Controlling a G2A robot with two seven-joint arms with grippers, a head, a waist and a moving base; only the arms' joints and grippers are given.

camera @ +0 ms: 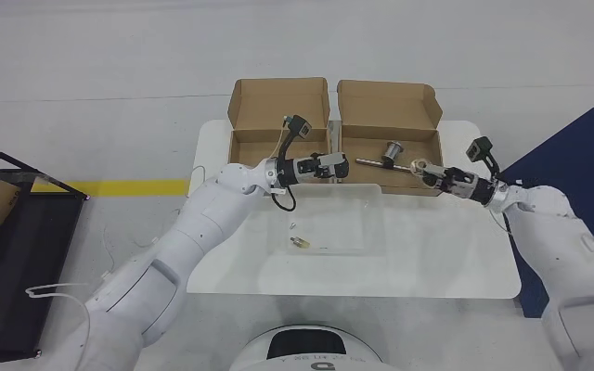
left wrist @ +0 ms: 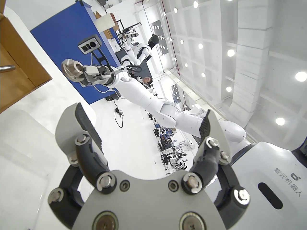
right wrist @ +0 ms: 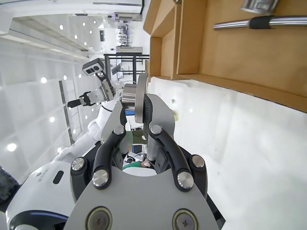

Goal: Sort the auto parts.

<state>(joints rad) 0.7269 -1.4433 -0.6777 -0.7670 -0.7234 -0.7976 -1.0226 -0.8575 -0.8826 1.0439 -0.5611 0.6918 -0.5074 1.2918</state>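
One flanged metal part (right wrist: 129, 93) | clamped in right gripper (right wrist: 135, 111) | near cardboard box (right wrist: 263, 92)

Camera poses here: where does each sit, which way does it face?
Top view: overhead, looking down at the white table and two brown cardboard boxes; left gripper and right gripper show.
Left wrist view: behind the open left gripper, facing sideways at the right gripper.
Right wrist view: behind the right gripper, shut on a round flanged metal part, facing the boxes and the left gripper.
Shared: each wrist view shows the other arm's gripper.
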